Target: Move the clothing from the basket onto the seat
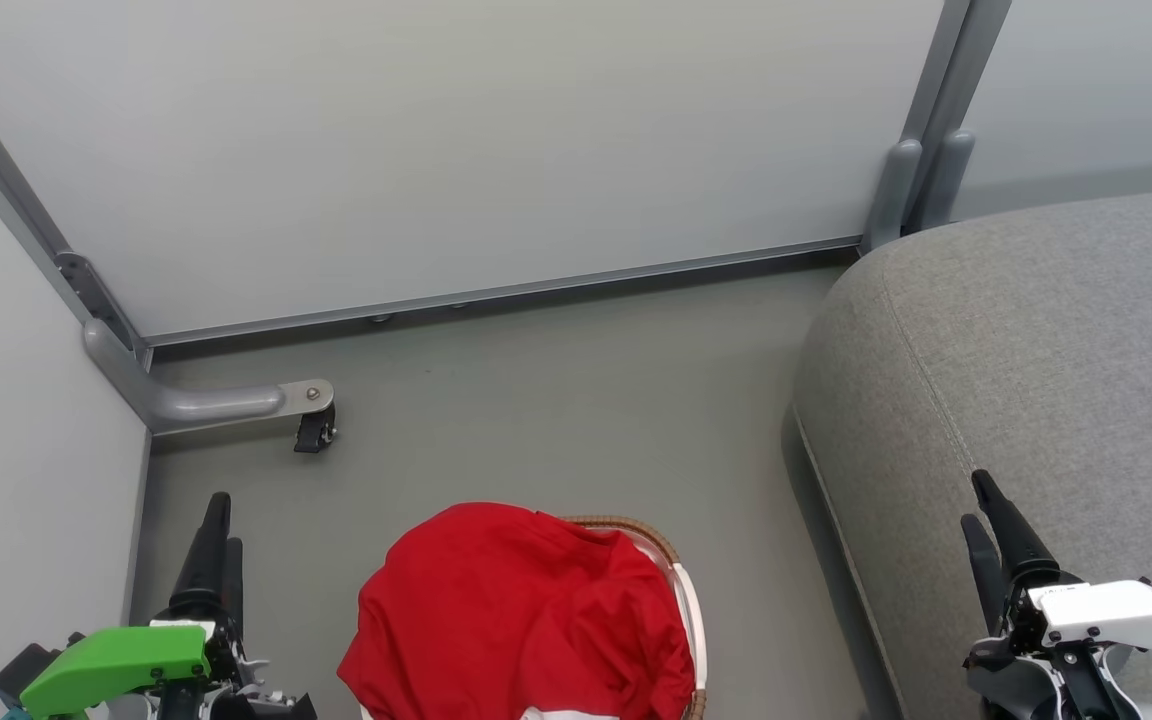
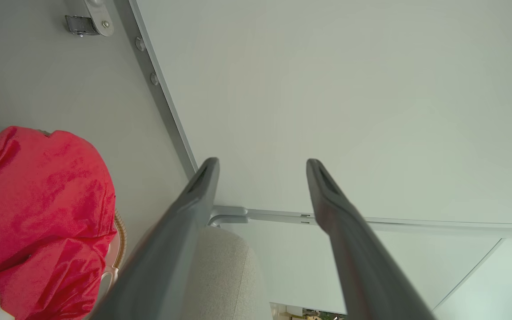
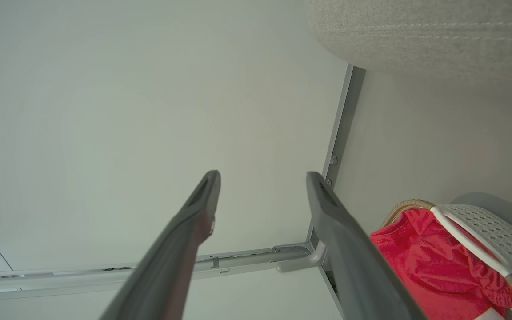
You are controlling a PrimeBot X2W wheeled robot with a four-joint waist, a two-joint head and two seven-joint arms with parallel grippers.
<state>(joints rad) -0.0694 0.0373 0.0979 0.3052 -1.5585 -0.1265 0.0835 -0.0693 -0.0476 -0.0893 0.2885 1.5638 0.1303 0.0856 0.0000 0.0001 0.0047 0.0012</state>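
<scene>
Clothing of bright red fabric (image 1: 516,610) fills the oval white perforated basket (image 1: 688,600); none lies on the large grey woven seat (image 1: 1036,350) yet. Left hand (image 2: 262,162) and right hand (image 3: 262,175) hang wide, empty.

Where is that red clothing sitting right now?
In the head view, the clothing is heaped in the basket on the floor at bottom centre, between the left gripper and right gripper, with the grey seat to its right.
</scene>
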